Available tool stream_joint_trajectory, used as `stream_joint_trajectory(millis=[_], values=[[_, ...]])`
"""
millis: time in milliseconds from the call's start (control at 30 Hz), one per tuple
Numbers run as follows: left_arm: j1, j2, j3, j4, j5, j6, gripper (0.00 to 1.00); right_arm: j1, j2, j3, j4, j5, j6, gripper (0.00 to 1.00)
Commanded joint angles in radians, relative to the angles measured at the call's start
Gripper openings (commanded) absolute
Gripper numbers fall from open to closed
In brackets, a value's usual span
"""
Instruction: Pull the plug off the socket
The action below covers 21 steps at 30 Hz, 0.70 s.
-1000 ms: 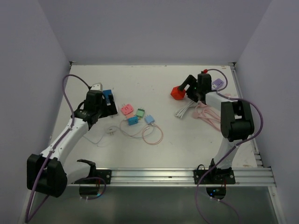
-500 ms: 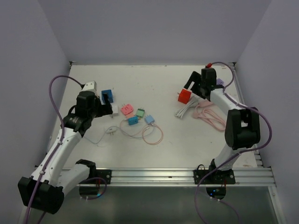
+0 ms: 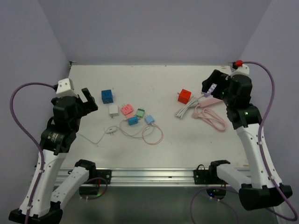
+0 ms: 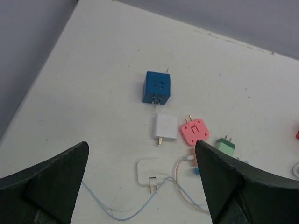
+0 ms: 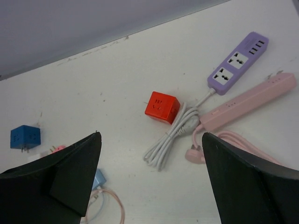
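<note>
White table (image 3: 154, 79): we see both arms pulled back, left pincer (image 4: 140, 144) and right pincer (image 5: 150, 135) wide, empty; red plug (image 5: 161, 107) free, job seemingly done.

There are two power strips (image 5: 237, 63), two cube sockets (image 3: 107, 96) and seven small plug adapters (image 3: 126, 109).

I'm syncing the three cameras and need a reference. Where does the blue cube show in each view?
Top external: blue cube lies left of centre, ahead of the left arm.
Left wrist: blue cube is in the upper middle.
Right wrist: blue cube is at the far left edge.
Shared landmark: the table's far edge against the wall.
</note>
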Motion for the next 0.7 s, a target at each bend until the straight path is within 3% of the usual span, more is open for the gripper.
stream_joint_trajectory(millis=[0, 333, 667], values=[[0.003, -0.056, 0.082, -0.030, -0.119, 0.013, 1.00, -0.002, -0.130, 0.033, -0.183, 0.094, -0.062, 0.93], [0.003, -0.258, 0.133, -0.034, -0.224, 0.096, 1.00, 0.081, -0.442, 0.027, -0.335, 0.270, -0.142, 0.99], [0.003, -0.491, 0.012, -0.054, -0.260, 0.099, 1.00, 0.097, -0.695, -0.125, -0.268, 0.278, -0.151, 0.99]])
